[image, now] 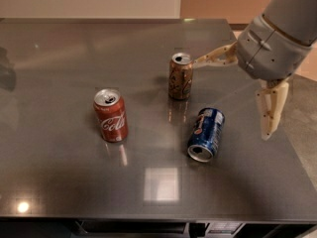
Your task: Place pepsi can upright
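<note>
The dark blue pepsi can (206,134) lies on its side on the grey table (64,63), right of centre, its silver open end facing the front edge. My gripper (233,95) hangs above the table's right side, to the right of and a little behind the can, not touching it. It is open and empty: one cream finger (214,58) points left towards the brown can, the other (270,110) points down.
A brown/orange can (180,76) stands upright just behind the pepsi can, close to one finger. A red Coca-Cola can (111,115) stands upright to the left. The table's right edge (292,148) runs just past the gripper.
</note>
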Controlling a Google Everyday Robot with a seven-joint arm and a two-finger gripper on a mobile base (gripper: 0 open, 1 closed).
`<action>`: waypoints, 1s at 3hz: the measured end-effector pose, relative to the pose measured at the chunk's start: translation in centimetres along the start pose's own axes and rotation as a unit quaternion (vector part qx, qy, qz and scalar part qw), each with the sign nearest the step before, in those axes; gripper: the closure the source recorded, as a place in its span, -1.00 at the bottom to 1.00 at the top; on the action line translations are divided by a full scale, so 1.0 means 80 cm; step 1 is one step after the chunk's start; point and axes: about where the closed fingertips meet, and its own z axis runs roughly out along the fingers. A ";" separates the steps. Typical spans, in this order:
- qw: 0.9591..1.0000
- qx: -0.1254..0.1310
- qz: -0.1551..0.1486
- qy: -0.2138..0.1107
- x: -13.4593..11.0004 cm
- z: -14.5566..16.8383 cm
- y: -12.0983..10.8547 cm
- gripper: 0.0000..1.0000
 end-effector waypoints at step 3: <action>0.972 -0.073 -0.215 0.061 -0.006 0.102 0.022 -1.00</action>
